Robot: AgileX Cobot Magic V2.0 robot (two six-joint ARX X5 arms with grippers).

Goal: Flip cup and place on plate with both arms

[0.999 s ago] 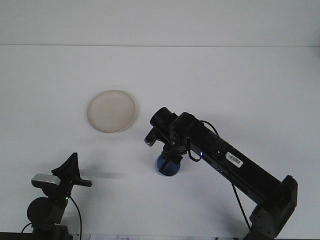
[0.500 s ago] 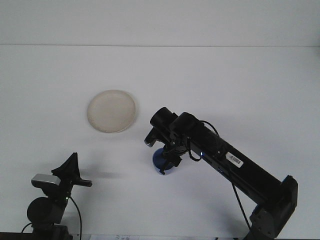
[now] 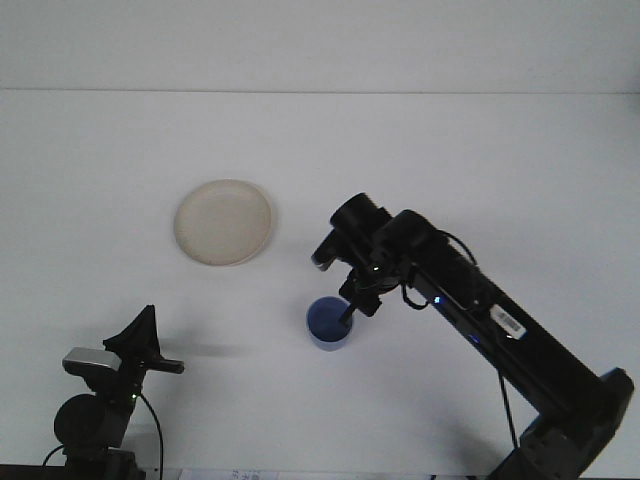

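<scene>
The blue cup (image 3: 329,324) stands mouth-up on the bench (image 3: 450,160); the right gripper (image 3: 352,308) is just above its rim, moving away, its jaws hidden. The left gripper (image 3: 143,342) has its jaws shut.

The cup (image 3: 329,324) stands upright on the table (image 3: 480,170), its mouth facing up, and serves as the landmark. The plate (image 3: 224,222) lies behind it and to the left, well apart. The right gripper (image 3: 351,308) is just above the cup's right rim, its arm stretching away to the front right. The left gripper (image 3: 140,345) rests to the front left of the cup, well apart.
</scene>
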